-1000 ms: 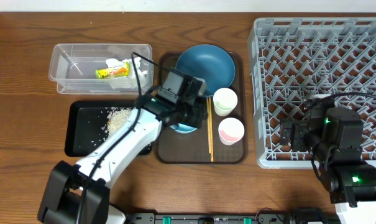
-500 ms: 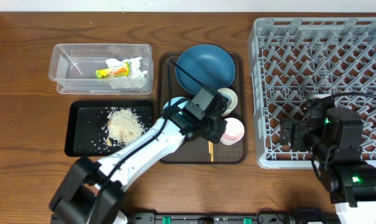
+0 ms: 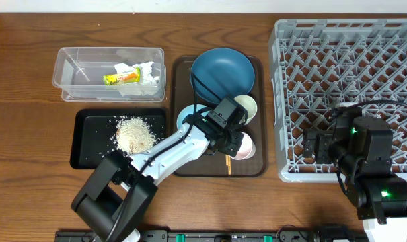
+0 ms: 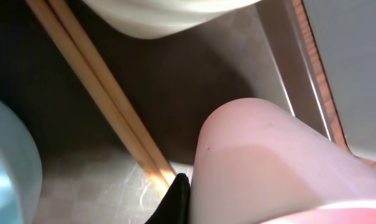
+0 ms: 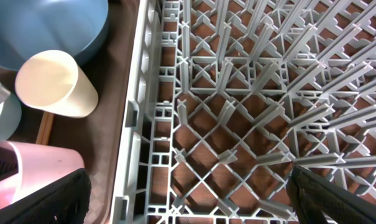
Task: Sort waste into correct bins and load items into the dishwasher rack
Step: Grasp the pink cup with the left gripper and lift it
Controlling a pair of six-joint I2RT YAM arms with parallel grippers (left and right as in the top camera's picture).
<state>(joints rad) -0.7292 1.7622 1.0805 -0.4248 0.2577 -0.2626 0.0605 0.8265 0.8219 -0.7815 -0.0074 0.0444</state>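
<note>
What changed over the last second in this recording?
The left gripper swung right from over the light blue bowl to the pink cup and closed on its rim. The right gripper stayed open above the dishwasher rack; the wrapper and dark blue plate did not move.

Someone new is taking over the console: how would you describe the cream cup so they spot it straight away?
Find the brown rectangular serving tray just left of the large grey plastic lattice rack. On the tray's right side, next to the dark blue round plate, sits the cream cup. It is off-white; its one lookalike neighbour is the pink cup.
</note>
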